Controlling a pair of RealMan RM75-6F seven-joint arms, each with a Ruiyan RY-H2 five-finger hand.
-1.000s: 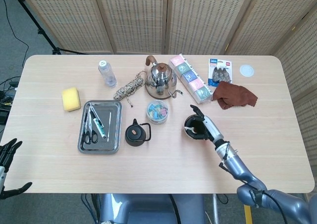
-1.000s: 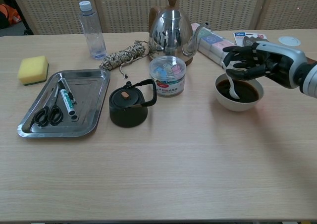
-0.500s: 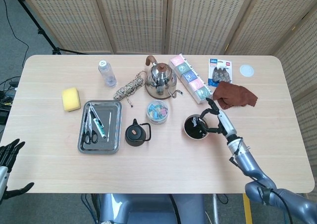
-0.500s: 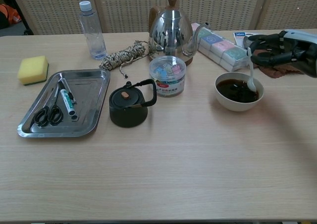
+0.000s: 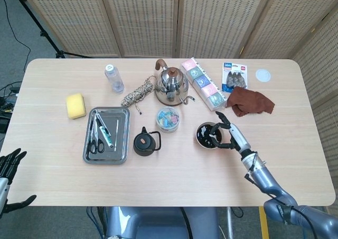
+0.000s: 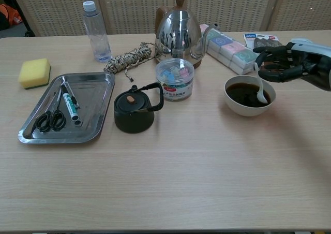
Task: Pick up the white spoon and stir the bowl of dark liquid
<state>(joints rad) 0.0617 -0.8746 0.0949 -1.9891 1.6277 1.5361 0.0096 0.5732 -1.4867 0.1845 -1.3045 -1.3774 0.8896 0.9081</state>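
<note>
Chest view shows the right robot hand (image 6: 292, 63) pinching the white spoon (image 6: 260, 85), its tip dipped in the bowl of dark liquid (image 6: 250, 95) right of the table's (image 6: 170, 177) black teapot (image 6: 134, 110). Left robot hand (image 5: 8, 167) hangs open.

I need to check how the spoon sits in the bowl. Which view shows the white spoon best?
The chest view: the white spoon shows from the side, held by the right hand, bowl end in the dark liquid. In the head view it is tiny and mostly hidden by the fingers.
</note>
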